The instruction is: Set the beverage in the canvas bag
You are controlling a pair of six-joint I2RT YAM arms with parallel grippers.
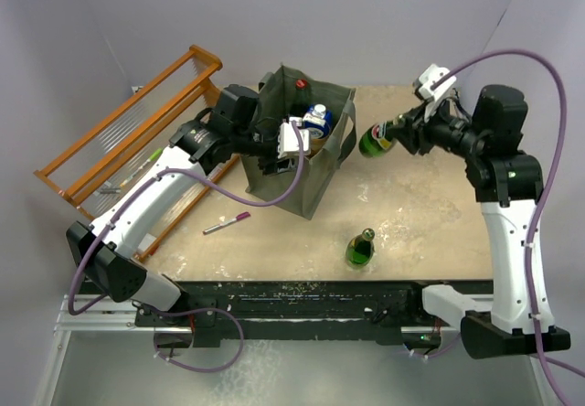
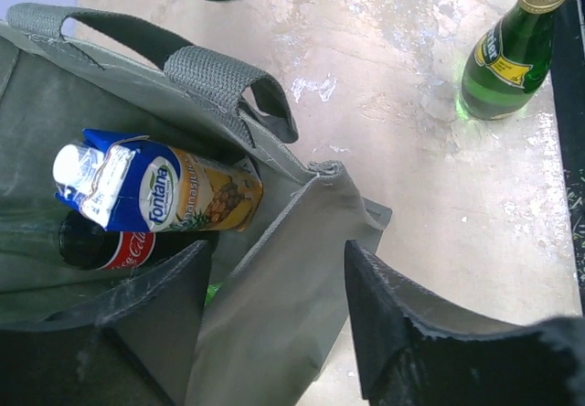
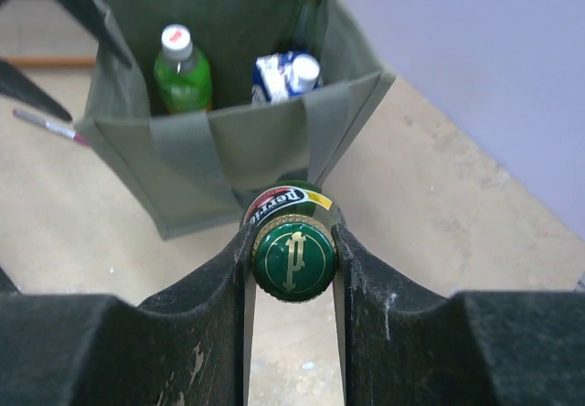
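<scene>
The grey-green canvas bag stands upright at the table's middle, with a juice carton, a cola bottle and a white-capped green bottle inside. My right gripper is shut on the neck of a green Perrier bottle, held level in the air just right of the bag; its cap sits between the fingers. My left gripper is open and straddles the bag's near wall, one finger inside and one outside. A second green bottle stands on the table in front of the bag.
An orange wooden rack lies at the far left. A pink pen lies on the table left of the bag's front. The table's black front edge runs close in front of the standing bottle.
</scene>
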